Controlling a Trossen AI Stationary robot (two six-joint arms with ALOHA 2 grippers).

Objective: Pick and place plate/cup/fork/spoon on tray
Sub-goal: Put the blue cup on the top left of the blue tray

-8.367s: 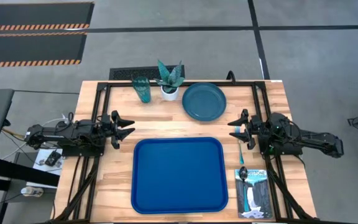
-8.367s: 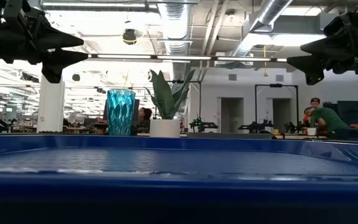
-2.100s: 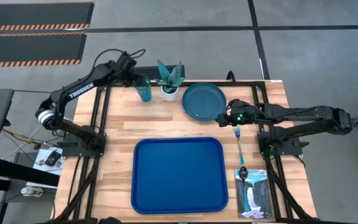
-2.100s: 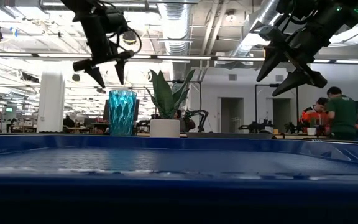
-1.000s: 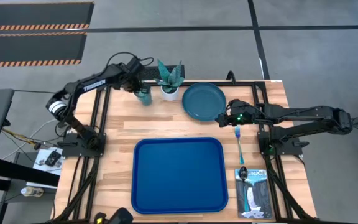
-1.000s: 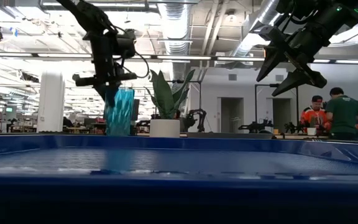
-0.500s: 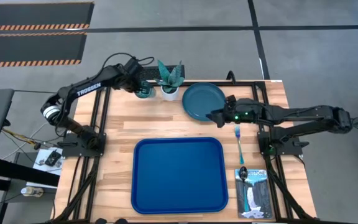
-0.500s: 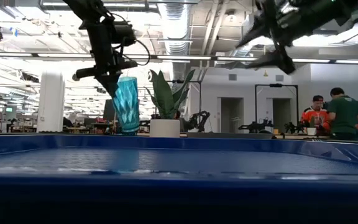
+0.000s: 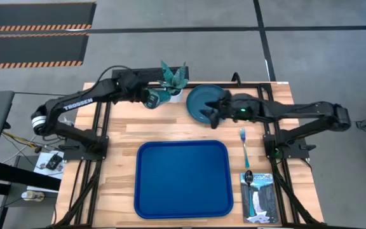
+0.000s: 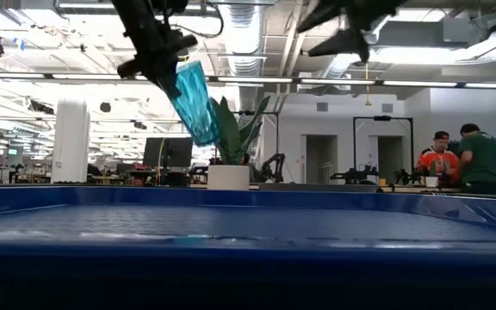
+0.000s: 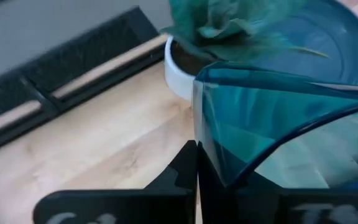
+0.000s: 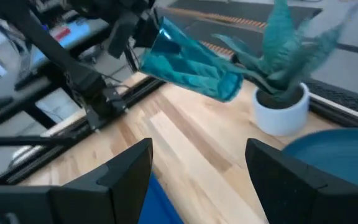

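Observation:
The ribbed teal cup (image 9: 152, 97) hangs tilted in the air beside the white plant pot (image 9: 173, 94), with my left gripper (image 9: 142, 94) shut on it. In the low view the cup (image 10: 195, 102) slants below that gripper (image 10: 158, 53). My right gripper (image 9: 211, 112) hovers open above the dark teal plate (image 9: 203, 95), which lies flat at the table's far side. The blue tray (image 9: 182, 179) lies in the middle near the front. The fork (image 9: 243, 145) lies right of the tray. The spoon (image 9: 249, 177) rests on a booklet. My left gripper pinches the cup's wall at the rim (image 11: 197, 140), one finger outside (image 11: 182, 171) and the other seemingly inside the mouth. The fingers come slanting down from above and from the table's left. The cup is lifted clear of the table, tilted, its base (image 10: 207, 133) lowest.
A spiky plant (image 9: 172, 76) in a white pot stands between the cup and the plate, close to both grippers. The waterfall booklet (image 9: 260, 198) lies at the near right corner. Black frame rails run along the table's sides. People stand in the room behind.
My left gripper has lifted the cup off the table and carried it toward the plant; the cup has tipped from upright to a strong slant. My right gripper, still open, has risen and moved toward the table's left, from the plate's right edge to above the plate.

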